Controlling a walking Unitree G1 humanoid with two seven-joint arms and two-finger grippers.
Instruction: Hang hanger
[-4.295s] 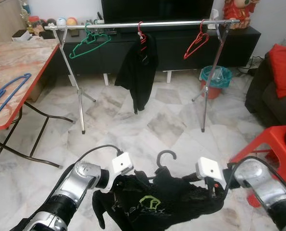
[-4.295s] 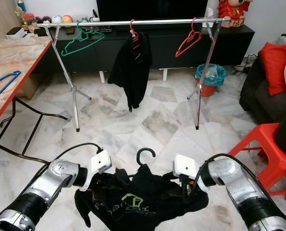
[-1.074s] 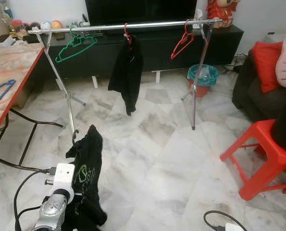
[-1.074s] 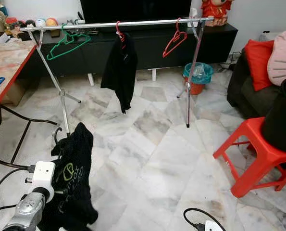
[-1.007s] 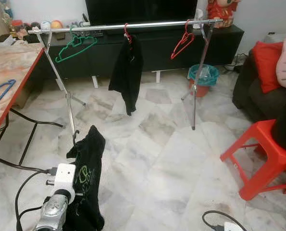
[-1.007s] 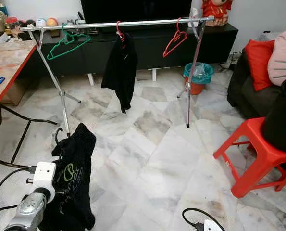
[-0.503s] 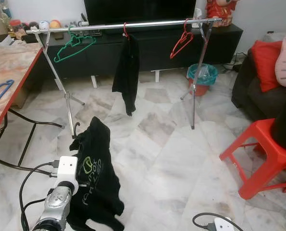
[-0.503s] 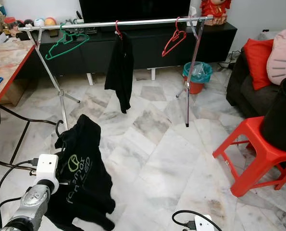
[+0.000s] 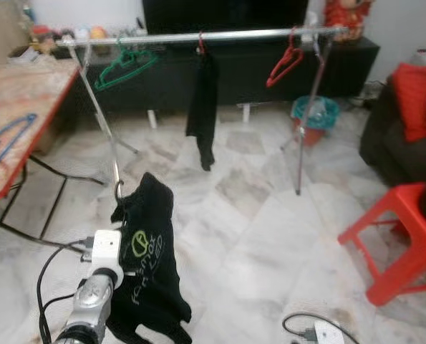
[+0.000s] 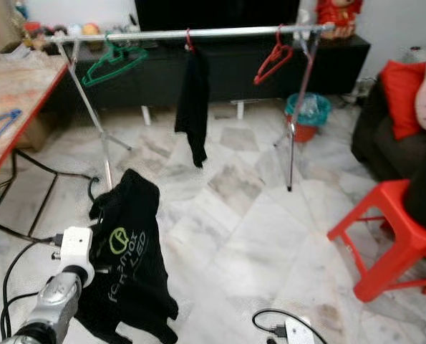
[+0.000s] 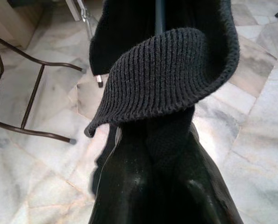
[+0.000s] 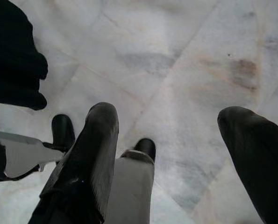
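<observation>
Spread wider than half a second ago, the black shirt (image 9: 147, 265) on its hanger (image 9: 117, 192) is held low by the left gripper (image 11: 153, 140), clamped on the fabric. The right gripper (image 12: 176, 140) is held slack, fingers apart, over bare floor. Ahead and well above, the rail (image 9: 198, 36) is seen crosswise; the left arm is nearer.

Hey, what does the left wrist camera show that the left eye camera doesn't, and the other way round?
Left wrist view: a close look at the black shirt's ribbed collar folded over the left gripper, shut on the fabric. Left eye view: the clothes rail with a green hanger, a red hanger and a hung dark garment, plus the red stool. Both: the held shirt, the marble floor, the table legs.
</observation>
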